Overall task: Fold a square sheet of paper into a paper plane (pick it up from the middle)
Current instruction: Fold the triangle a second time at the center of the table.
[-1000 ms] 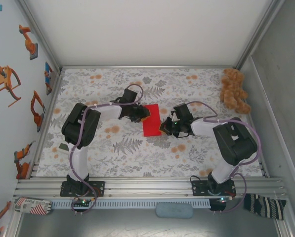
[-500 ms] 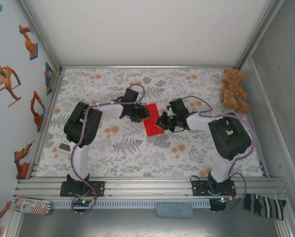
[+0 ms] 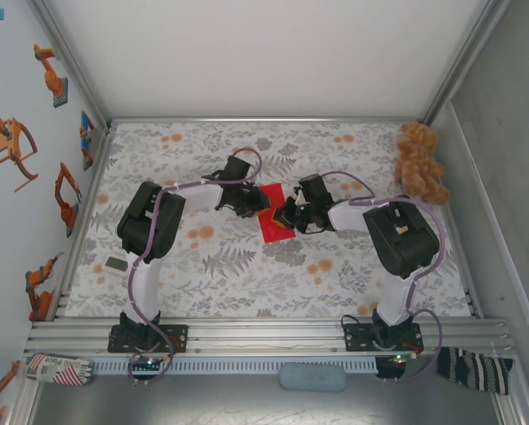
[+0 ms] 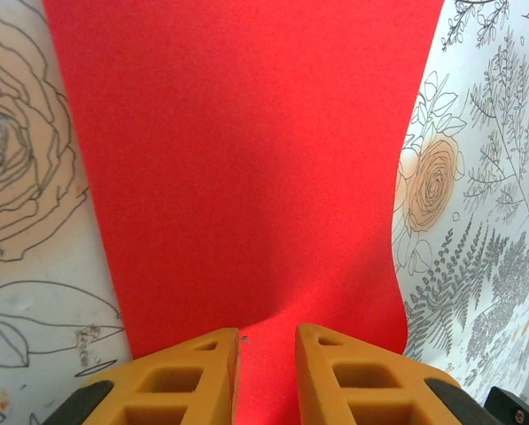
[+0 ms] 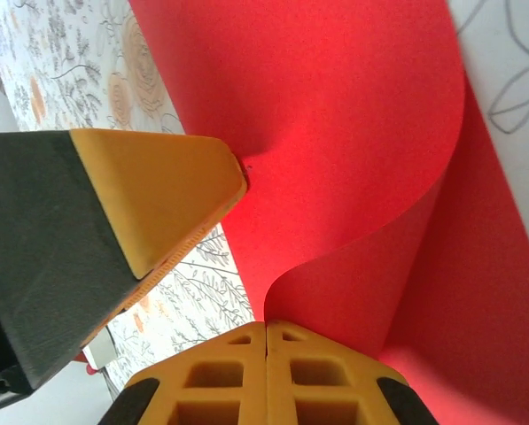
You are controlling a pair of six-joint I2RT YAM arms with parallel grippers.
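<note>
Now, the left gripper (image 4: 267, 343) is seen with its jaws a slim gap apart, tips pressed down on the near edge of the square sheet of paper (image 4: 246, 159). The sheet is spread flat ahead of it on the floral bench (image 4: 477, 221). Over to the right gripper (image 5: 266, 335): it is clenched on a curled-up edge of the sheet, which is bowed upward just ahead of its tips.

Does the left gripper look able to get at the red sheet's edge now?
Likely yes: the left gripper sits at the red sheet edge, jaws slightly apart, nothing blocking.
</note>
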